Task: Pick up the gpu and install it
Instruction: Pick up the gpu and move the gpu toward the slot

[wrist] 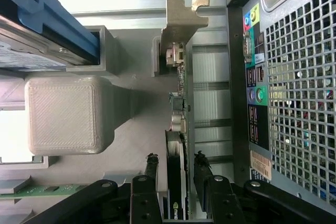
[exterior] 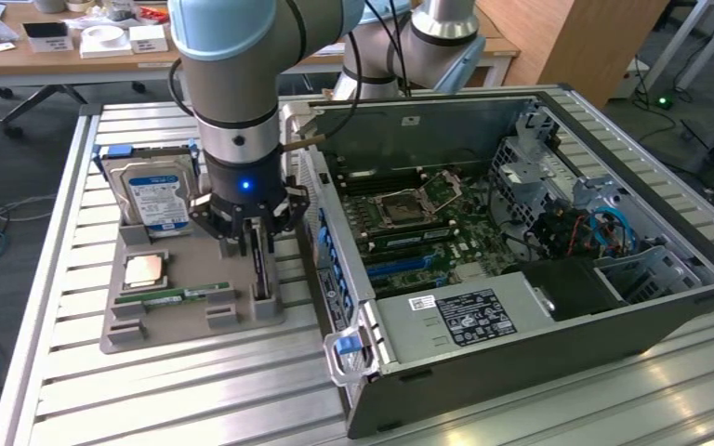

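The gpu [exterior: 261, 279] stands on its long edge in a slot of the grey holder tray [exterior: 134, 336], beside the computer case. In the wrist view the gpu [wrist: 178, 124] appears edge-on, its metal end bracket [wrist: 184, 17] at the far end. My gripper [exterior: 253, 243] hangs straight down over it. The gripper [wrist: 176, 165] is open and its two black fingers [wrist: 151, 167] straddle the card's near end, one on each side with a small gap. The card still sits in its slot.
The tray also holds a silver hard drive [exterior: 156, 197], a square processor [exterior: 146, 269] and a green memory stick [exterior: 190, 295]. The open computer case [exterior: 654, 279] lies at the exterior view's right, motherboard [exterior: 419, 223] exposed; its rear panel [wrist: 294, 103] is close beside the gpu.
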